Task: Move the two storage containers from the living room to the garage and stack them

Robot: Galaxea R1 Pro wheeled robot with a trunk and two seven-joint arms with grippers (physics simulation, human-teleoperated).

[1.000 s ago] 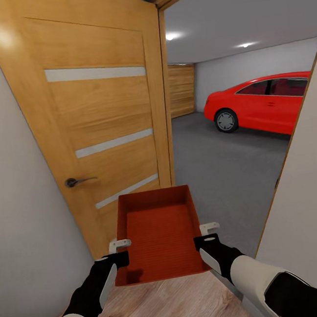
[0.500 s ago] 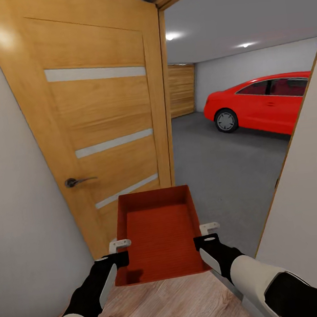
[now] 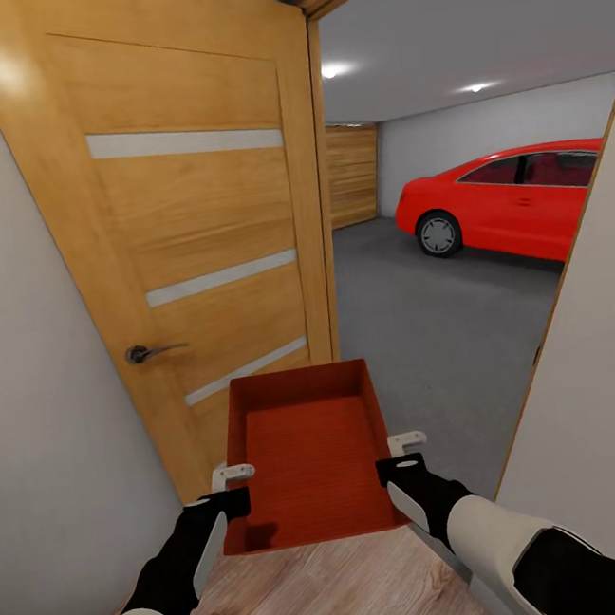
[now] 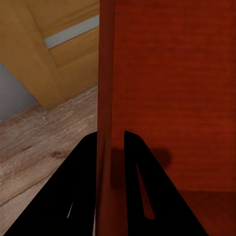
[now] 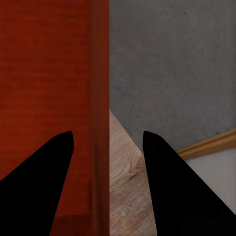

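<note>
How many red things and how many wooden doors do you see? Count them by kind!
Orange-red storage container: 1, held between the left gripper and right gripper
Red car: 1
Wooden doors: 2, the open door and the plank garage door
Total: 4

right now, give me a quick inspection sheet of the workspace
surface: light wood floor underfoot, grey garage floor past the doorway
job's things: one orange-red container carried level between both arms, empty inside
clutter: nothing seen
grippers: left pincer clamped on the container's side wall; right pincer straddles the opposite wall, with a gap visible beside it
cables: nothing seen
surroundings: open wooden door at left, red car parked in the garage, white wall at right
</note>
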